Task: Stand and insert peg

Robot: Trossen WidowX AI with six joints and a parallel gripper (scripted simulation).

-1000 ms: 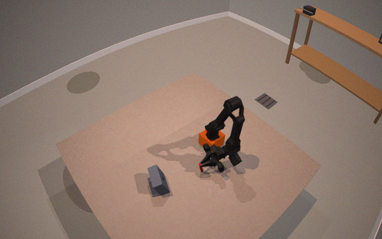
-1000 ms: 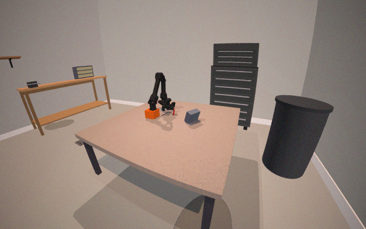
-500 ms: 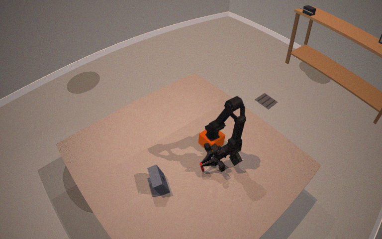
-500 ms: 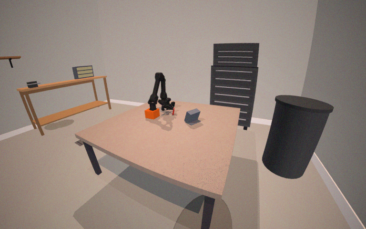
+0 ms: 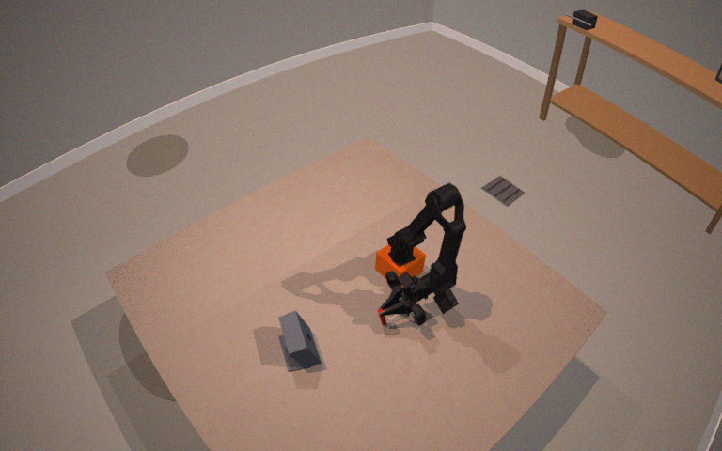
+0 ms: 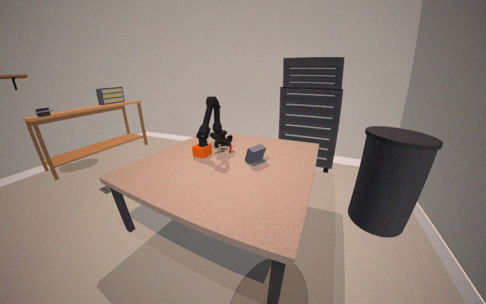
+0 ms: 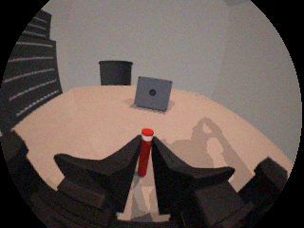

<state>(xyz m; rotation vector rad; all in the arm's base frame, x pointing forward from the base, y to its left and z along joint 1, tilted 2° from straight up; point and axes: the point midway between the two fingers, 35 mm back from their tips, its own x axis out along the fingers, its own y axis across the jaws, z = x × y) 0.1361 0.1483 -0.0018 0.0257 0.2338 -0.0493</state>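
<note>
The red peg [image 5: 383,318] [image 6: 230,148] [image 7: 143,159] is close to upright, its white-banded end up and its plain end down at or just above the table top; which of the two I cannot tell. My gripper [image 5: 381,312] [image 6: 230,144] [image 7: 146,139] is shut on the peg near the banded end, reaching in low from the side. The grey sloped panel [image 5: 295,332] [image 6: 255,154] [image 7: 161,101] stands apart from the peg. Its one hole [image 7: 152,92] shows dark and empty in the wrist view, with the face turned toward the gripper.
The arm's orange base [image 5: 385,264] [image 6: 201,151] stands on the table [image 5: 239,255] [image 6: 200,193] behind the gripper. Off the table are a dark bin [image 6: 394,182] [image 7: 115,73], a drawer cabinet [image 6: 310,107] [image 7: 35,71] and a wooden shelf bench [image 5: 638,47] [image 6: 89,109].
</note>
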